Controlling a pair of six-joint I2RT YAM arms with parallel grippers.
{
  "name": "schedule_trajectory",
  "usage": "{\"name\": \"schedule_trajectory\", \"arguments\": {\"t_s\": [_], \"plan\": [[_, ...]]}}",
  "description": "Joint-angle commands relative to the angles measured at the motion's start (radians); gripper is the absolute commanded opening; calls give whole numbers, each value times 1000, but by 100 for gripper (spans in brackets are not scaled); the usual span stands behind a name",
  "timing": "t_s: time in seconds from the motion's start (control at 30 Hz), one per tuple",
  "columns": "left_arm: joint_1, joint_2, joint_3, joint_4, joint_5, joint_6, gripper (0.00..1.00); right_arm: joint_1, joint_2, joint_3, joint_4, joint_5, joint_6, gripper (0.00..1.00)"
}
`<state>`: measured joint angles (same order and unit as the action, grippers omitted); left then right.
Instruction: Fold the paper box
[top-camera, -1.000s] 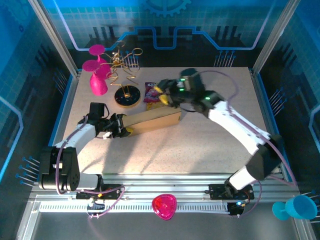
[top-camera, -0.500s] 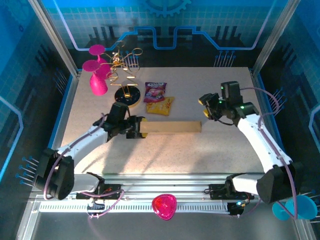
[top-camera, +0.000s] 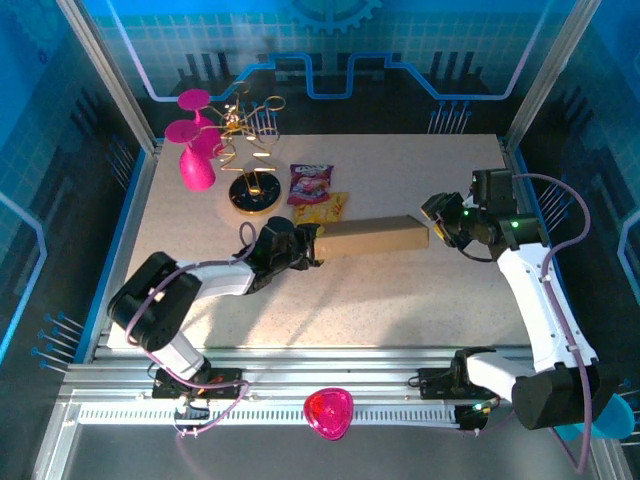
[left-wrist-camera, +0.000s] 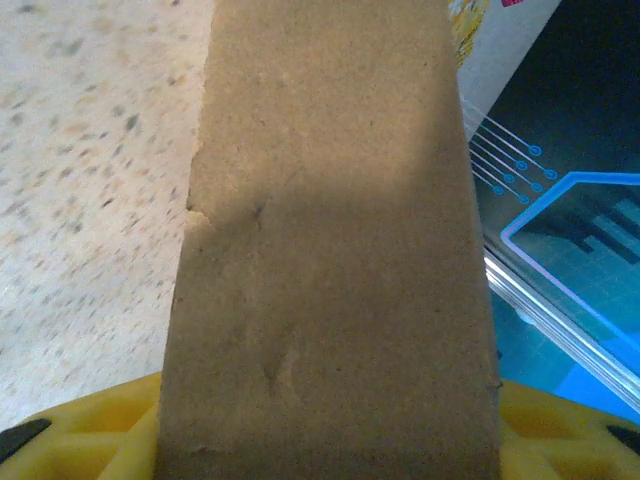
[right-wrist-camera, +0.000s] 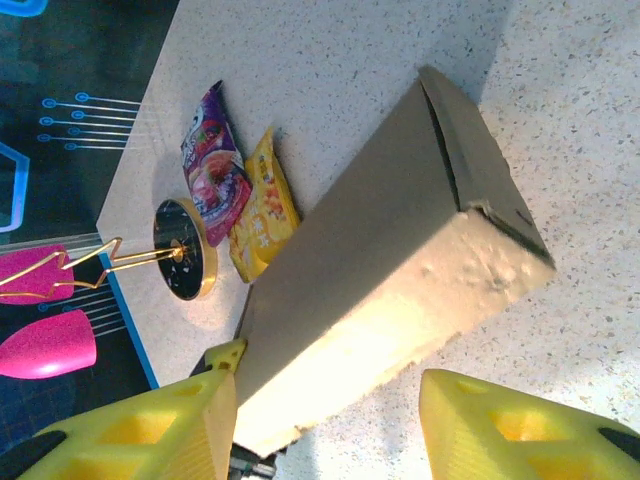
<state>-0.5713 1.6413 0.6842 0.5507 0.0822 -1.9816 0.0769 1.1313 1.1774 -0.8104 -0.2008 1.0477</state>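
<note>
The paper box is a closed, shallow brown cardboard box standing on a long edge mid-table. My left gripper is shut on its left end. In the left wrist view the box's face runs up from between the yellow fingers. My right gripper hangs open at the box's right end. In the right wrist view the box lies between the two yellow fingers, the right gripper standing wide, with bare table between the box and the right-hand finger.
A purple snack packet and a yellow one lie just behind the box. A gold wire stand and a pink vase stand at the back left. The speckled table is ringed by blue walls.
My left gripper has carried the box to the right across the table. My right gripper has pulled back from the middle to the right side and sits by the box's right end.
</note>
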Motion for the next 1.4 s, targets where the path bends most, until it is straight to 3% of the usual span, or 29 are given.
{"name": "schedule_trajectory", "arguments": {"t_s": [0.0,0.2,0.37,0.47,0.57,0.83,1.07,1.13,1.2,1.3,1.37], "plan": [[-15,41,-6,53,-81,70,27,-18,-12,-15,-53,-26,-52,52],[-28,-21,-23,-88,-82,99,61,-46,-19,-26,-88,-8,-87,53],[-20,-111,31,-502,13,195,79,-65,-7,-27,-110,3,-118,54],[-21,-143,66,-725,64,283,82,-67,-1,-30,-119,11,-130,54],[-20,-191,64,-845,74,342,84,-61,3,-37,-133,5,-132,54],[31,-197,99,-967,182,500,88,12,-35,-136,-111,3,-104,55],[31,-135,126,-954,179,535,88,36,-41,-200,-95,-31,-99,56],[30,-167,157,-1046,113,552,87,37,-65,-230,-101,-16,-100,56],[31,-235,139,-1038,70,547,86,35,-92,-279,-88,-21,-91,56],[47,-309,104,-997,81,554,85,34,-128,-375,-40,-62,-70,56],[66,-331,120,-1065,95,603,85,27,-141,-412,-28,-64,-71,57]]}}
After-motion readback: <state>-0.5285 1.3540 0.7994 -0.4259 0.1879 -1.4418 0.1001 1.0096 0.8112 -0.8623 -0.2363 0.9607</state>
